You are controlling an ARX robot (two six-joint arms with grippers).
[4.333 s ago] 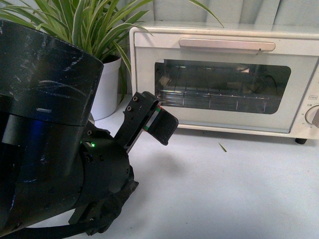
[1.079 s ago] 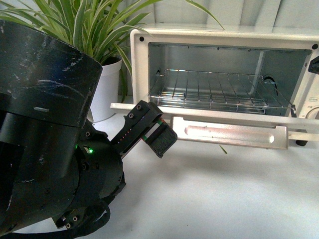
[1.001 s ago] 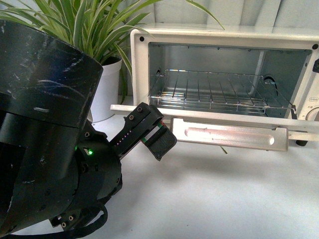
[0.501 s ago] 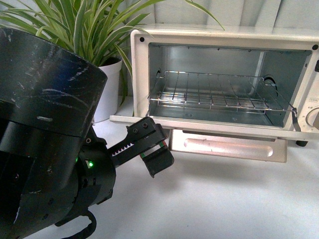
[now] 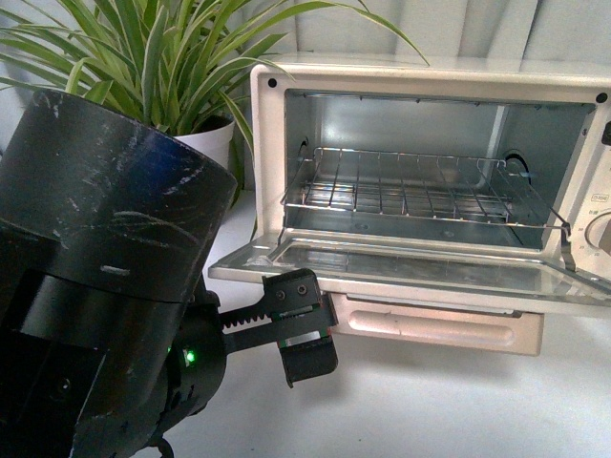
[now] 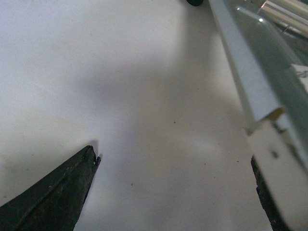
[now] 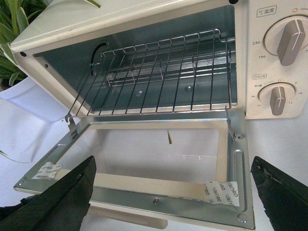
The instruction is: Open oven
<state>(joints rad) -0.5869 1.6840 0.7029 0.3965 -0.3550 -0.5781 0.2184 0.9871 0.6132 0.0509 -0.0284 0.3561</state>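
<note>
White matte tabletop (image 5: 439,401). Black left gripper (image 6: 173,158) and right gripper (image 7: 173,163): fingers spread wide, both empty. One cream-white boxy toaster oven (image 5: 430,84) stands centre-right, door dropped flat; one wire rack (image 5: 410,186), two grey knobs (image 7: 291,41). One green potted plant (image 5: 143,57) rear left.

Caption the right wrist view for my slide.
Cream-white toaster oven with glass-windowed drop-down door lying open below its wire rack, framed by the open right hand.

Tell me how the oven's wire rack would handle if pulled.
The wire rack is thin metal rods: probably stiff and light. Bare metal may be slippery to grip. Thin links seem to join its front corners to the door, so it likely resists lifting free.
</note>
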